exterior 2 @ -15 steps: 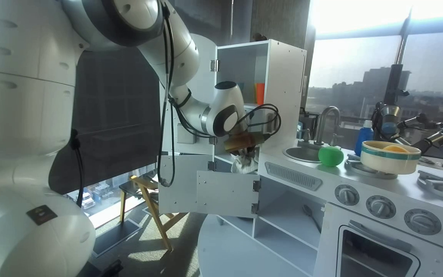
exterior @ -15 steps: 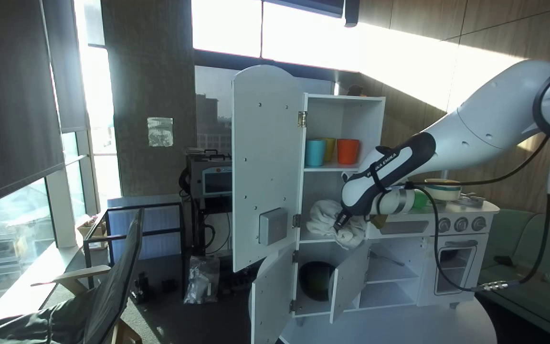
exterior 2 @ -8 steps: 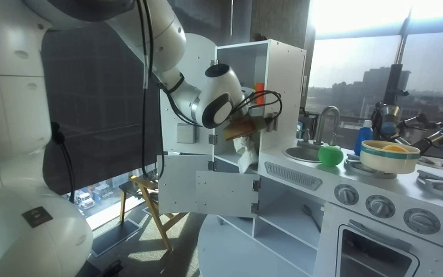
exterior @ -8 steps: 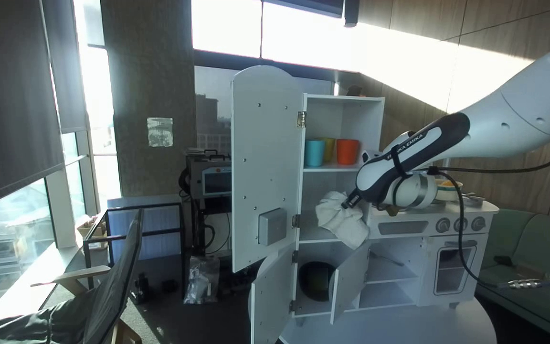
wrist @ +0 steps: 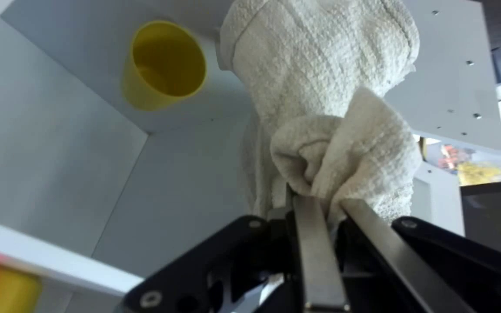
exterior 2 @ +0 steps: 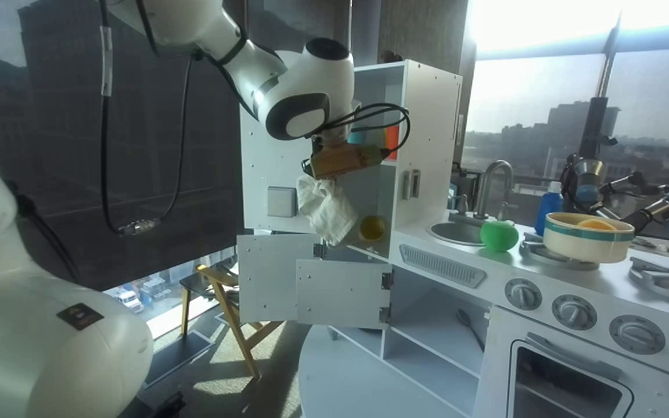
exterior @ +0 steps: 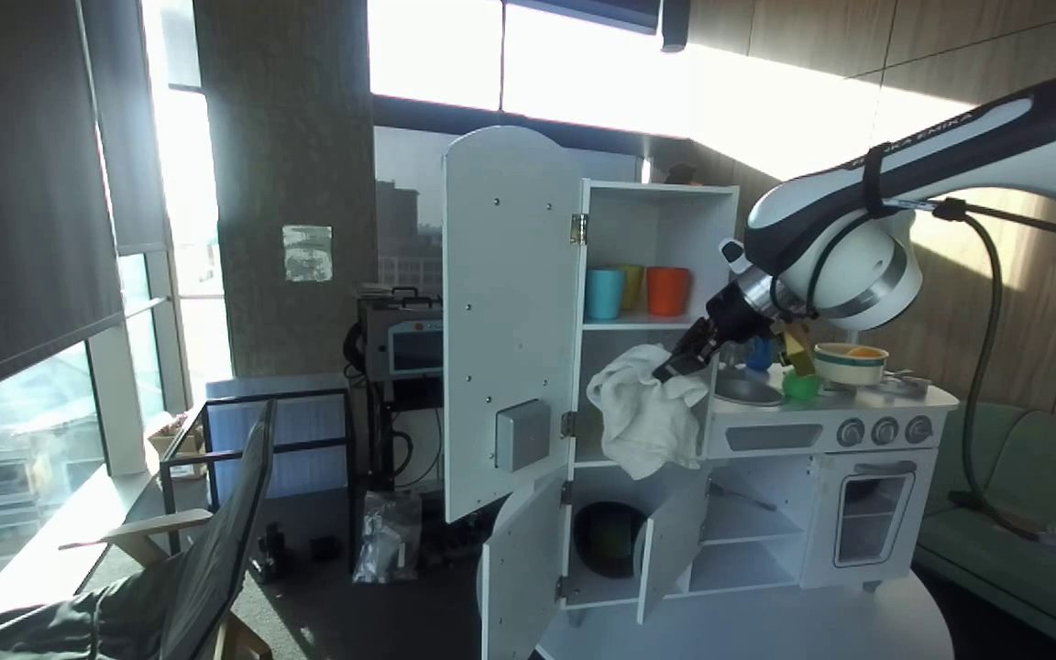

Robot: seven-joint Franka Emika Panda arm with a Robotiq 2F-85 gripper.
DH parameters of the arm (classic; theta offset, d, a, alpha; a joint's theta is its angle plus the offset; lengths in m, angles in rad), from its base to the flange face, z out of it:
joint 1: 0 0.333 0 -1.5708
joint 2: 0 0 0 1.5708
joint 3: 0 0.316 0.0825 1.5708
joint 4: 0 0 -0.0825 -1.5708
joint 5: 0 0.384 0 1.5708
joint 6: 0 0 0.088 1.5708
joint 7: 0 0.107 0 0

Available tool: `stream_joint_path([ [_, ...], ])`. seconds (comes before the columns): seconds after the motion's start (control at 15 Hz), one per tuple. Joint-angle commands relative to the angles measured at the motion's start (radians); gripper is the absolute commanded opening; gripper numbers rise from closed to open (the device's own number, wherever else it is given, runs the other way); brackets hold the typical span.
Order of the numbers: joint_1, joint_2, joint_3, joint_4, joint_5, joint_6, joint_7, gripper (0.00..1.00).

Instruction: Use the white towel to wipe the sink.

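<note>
One white towel (wrist: 320, 65) hung from the hand (wrist: 331, 202), whose two fingers (wrist: 320, 256) were closed on a bunched fold near its upper end. Position: in the air before the open middle compartment of the cabinet (exterior 2: 427, 133), a short way from the sink (exterior 2: 453, 233). Handling properties, as judged from the looped texture and loose drape: low weight, no stiffness, negligible risk of breakage. The coarse surface was expected to resist slipping, although a single layer could have slid out of a shallow pinch; a hold through several layers was therefore preferable. The number of layers between the fingers could not be determined. Recommended gripping zone: the gathered middle, with a compact pad left below the fingers. The hold as seen appeared adequate for carrying, but the long free portion was likely to swing, trail and fold under the hand during wiping. Pressure needed to pass through the bunched part, since a limp flap would have transmitted almost none. Clearance was advisable at the faucet (exterior 2: 483, 191) and at the green object (exterior 2: 499, 235) just beside the sink, where the hanging end might have snagged.
</note>
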Motion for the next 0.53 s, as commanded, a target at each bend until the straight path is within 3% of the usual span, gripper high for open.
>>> stream_joint_path([
  [0.0,-0.077,-0.092,-0.022,-0.039,-0.145,-0.215,0.055,0.03],
  [0.13,-0.135,-0.129,-0.016,-0.056,-0.236,-0.284,0.119,0.04],
  [0.47,-0.25,-0.238,-0.024,-0.068,-0.381,-0.285,0.331,0.07],
])
